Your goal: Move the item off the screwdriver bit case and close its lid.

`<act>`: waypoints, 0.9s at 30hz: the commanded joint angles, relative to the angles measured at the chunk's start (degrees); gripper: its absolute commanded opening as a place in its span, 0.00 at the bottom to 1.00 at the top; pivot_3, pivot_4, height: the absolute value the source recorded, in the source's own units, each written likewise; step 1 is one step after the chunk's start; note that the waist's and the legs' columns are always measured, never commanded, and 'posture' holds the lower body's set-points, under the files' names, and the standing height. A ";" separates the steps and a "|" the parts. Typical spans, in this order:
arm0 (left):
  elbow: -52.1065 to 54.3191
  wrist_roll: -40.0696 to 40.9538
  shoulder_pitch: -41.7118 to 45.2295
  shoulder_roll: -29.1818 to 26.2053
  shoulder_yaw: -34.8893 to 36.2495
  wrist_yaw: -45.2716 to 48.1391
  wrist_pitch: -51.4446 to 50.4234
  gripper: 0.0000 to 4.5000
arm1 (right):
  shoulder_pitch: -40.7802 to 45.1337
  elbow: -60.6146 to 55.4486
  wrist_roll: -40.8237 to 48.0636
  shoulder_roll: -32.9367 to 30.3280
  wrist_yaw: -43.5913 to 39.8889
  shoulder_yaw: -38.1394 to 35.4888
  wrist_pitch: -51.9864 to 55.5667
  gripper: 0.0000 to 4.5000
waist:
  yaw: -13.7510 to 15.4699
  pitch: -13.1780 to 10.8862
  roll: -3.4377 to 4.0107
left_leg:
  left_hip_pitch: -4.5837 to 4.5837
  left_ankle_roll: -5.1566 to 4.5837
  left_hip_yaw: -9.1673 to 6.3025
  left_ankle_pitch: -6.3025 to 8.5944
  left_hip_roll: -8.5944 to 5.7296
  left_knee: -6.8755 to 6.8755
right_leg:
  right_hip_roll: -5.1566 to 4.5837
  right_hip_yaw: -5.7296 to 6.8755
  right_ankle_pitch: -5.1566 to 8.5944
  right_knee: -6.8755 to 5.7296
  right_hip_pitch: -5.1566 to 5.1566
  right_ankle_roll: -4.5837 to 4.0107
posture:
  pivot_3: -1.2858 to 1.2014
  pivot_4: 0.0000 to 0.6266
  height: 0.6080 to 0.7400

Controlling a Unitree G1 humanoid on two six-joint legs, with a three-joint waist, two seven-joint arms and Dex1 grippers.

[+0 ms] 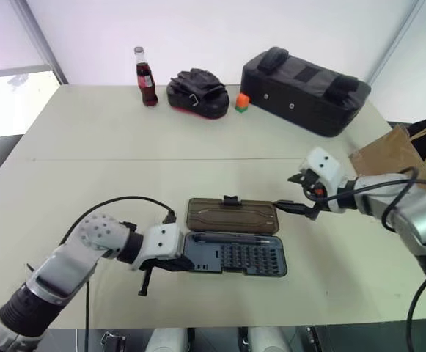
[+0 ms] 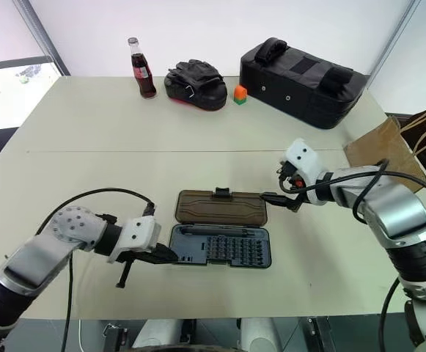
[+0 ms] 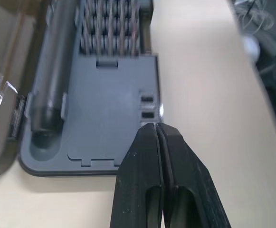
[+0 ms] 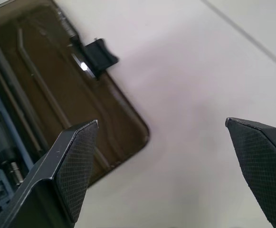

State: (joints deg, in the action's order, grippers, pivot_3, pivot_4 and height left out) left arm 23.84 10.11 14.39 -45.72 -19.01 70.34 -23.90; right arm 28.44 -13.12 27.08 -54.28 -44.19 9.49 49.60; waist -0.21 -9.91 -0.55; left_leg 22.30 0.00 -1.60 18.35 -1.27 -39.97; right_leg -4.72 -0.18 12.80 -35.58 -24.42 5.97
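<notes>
Since the paper bag [image 1: 388, 158] already lies off the case, out at the right edge of the desk [image 1: 125, 147] and well apart from it, leaves only the lid to shut. Lies open and flat: lid [image 1: 232, 215] on the far side of the tray [image 1: 234, 254], joined to it along the shared long edge, long axis running left to right across the desk, latch tab [image 1: 232, 199] on the lid's far edge. Right jaws spread wide, empty, just beside the lid's right end and aimed at it from the right, slightly downward. Left jaws pressed together, pinching nothing, at the tray's left end by its near corner; cannot tell whether touching. Judged nearer the lid: right arm. Probably calls for catching the lid's far edge and swinging it over the hinge toward the robot, left arm steadying the tray.
</notes>
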 commanded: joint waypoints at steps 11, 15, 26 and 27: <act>-5.94 -4.41 3.00 1.81 -3.52 -2.60 2.13 0.01 | 5.30 3.25 -5.77 5.12 -3.86 1.73 -1.46 1.00 | -0.52 0.01 0.02 | -0.04 0.00 0.00 0.00 0.03 0.00 | 0.05 0.01 -0.11 -0.03 0.00 0.20 | 0.52 0.24 1.00; -8.28 -8.98 3.74 0.76 -5.51 -3.80 5.39 0.01 | 8.19 6.44 -8.48 7.75 -5.06 4.50 -2.47 1.00 | -0.47 0.02 0.04 | -0.06 0.00 0.00 0.00 0.03 0.00 | 0.04 0.01 -0.11 -0.06 0.00 0.20 | 0.52 0.24 1.00; -6.37 -8.68 3.53 0.60 -5.42 -4.65 2.23 0.00 | 17.40 23.94 -18.07 13.92 -12.24 14.15 -8.28 0.94 | -0.59 0.07 0.12 | -0.27 0.00 0.02 0.00 0.03 0.02 | 0.05 0.01 -0.11 -0.21 0.13 0.19 | 0.52 0.24 1.00; -6.21 -8.67 3.57 0.61 -5.36 -4.76 1.98 0.00 | 17.79 25.55 -18.79 14.47 -13.02 14.86 -9.18 0.87 | -0.60 0.08 0.12 | -0.27 0.00 0.02 0.00 0.02 0.02 | 0.05 0.01 -0.11 -0.21 0.13 0.19 | 0.52 0.24 1.00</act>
State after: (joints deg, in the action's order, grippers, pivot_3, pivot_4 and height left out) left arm 19.77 3.93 19.38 -43.88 -22.64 65.78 -19.27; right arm 44.93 11.57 9.45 -40.12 -56.02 24.34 42.19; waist -0.81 -9.84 -0.43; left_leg 22.01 0.00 -1.58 18.35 -1.24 -39.95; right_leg -4.67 -0.18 12.68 -35.81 -24.29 6.16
